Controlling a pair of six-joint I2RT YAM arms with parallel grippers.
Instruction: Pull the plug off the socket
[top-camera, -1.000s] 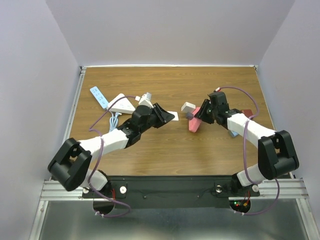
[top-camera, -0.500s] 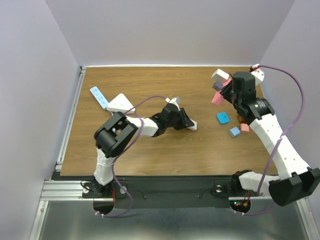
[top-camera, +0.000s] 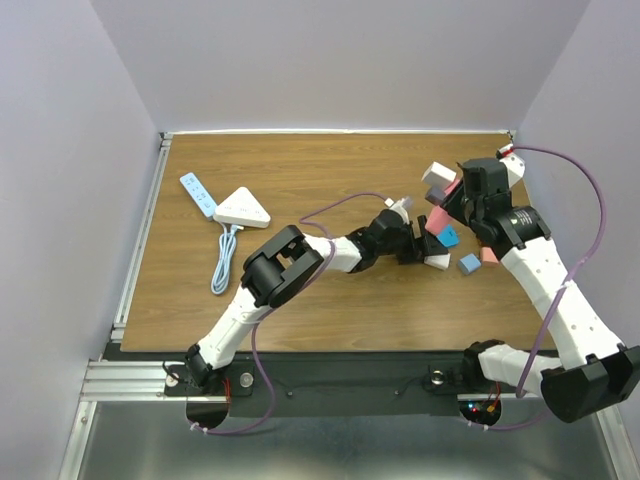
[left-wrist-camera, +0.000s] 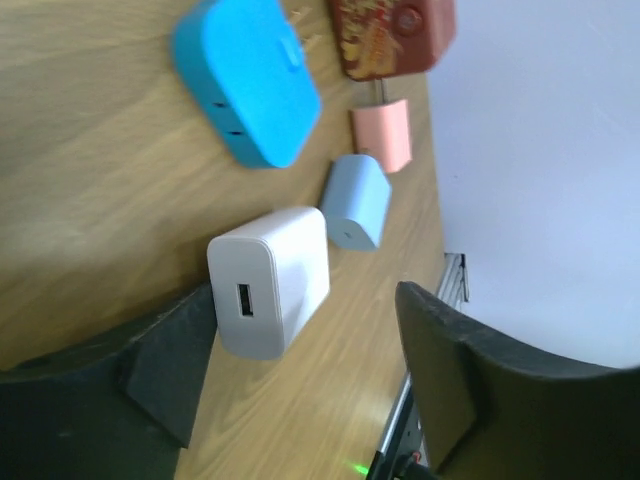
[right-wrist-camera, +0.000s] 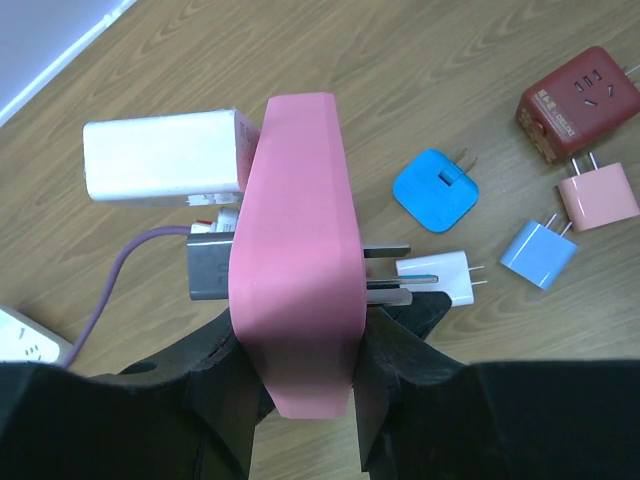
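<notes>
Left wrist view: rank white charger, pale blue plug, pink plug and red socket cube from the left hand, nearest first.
1. white charger, inside the open left hand
2. pale blue plug, just beyond
3. pink plug, farther on
4. red socket cube, at the top edge

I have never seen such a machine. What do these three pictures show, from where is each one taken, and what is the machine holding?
This is a robot: two thin arms bolted at the near edge of a wooden table. The wide picture comes from a fixed camera above and behind them; the other two come from a small camera on each wrist, so each shows its own fingers. The right fingers are shut on a pink socket block, held above the table, with a white plug and a grey plug attached on one side. The left fingers stand open around a white charger lying on the wood. Near it lie a blue plug, a pale blue plug, a pink plug and a red socket cube.
</notes>
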